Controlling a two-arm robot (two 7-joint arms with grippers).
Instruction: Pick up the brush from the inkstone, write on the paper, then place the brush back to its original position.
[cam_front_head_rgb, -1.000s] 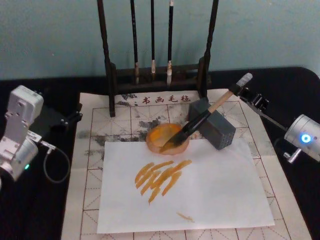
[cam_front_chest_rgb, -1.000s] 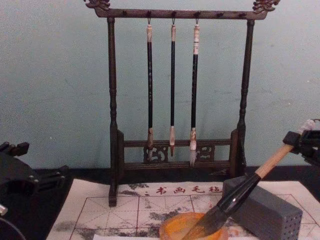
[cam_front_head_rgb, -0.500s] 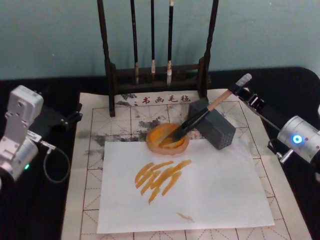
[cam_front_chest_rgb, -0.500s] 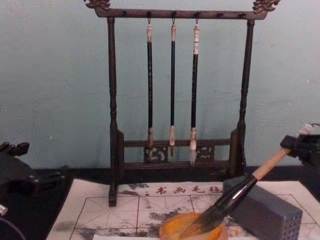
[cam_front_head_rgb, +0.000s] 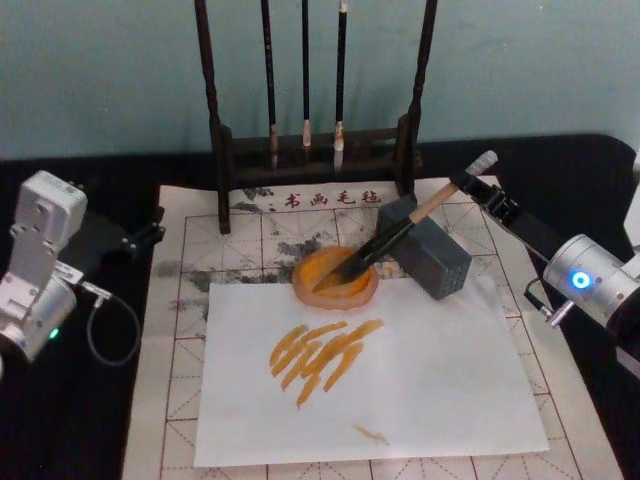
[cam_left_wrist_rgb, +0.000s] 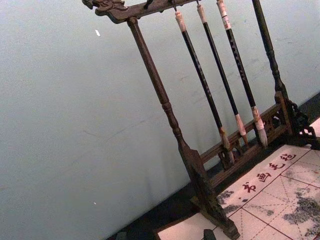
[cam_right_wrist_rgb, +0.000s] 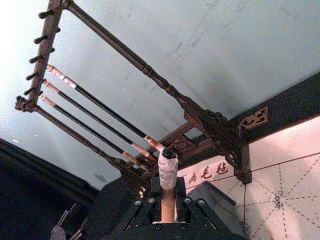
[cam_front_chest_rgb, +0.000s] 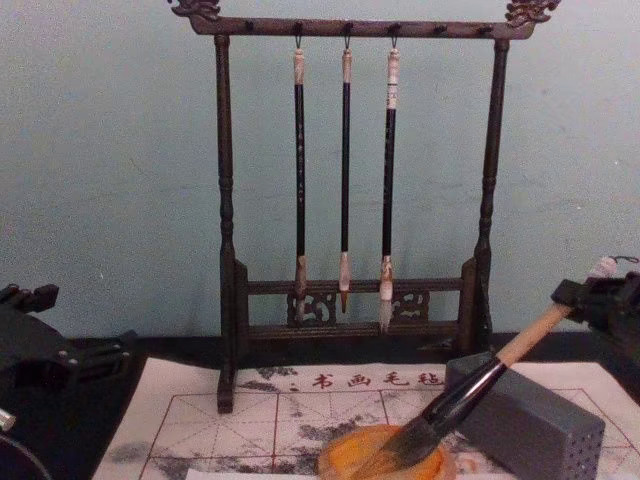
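your brush (cam_front_head_rgb: 415, 213): the big one, pale wood handle, black lower shaft, dark bushy bristles, white end cap. it's tilted, cap end up twd the right rear, bristles down inside the inkstone (cam_front_head_rgb: 312, 290), a shallow orange dish. the shaft crosses over the grey block (cam_front_head_rgb: 440, 265); can't tell if it touches. the right gripper (cam_front_head_rgb: 468, 187) is clamped on the upper handle just below the cap. paper (cam_front_head_rgb: 180, 340): off-white, red grid, row of red chars along the far edge, grey ink smudges behind the inkstone, lying flat. the inkstone sits on it. a plain white sheet (cam_front_head_rgb: 440, 370) lies on top w/ orange strokes left of centre and one small mark nr its front edge.
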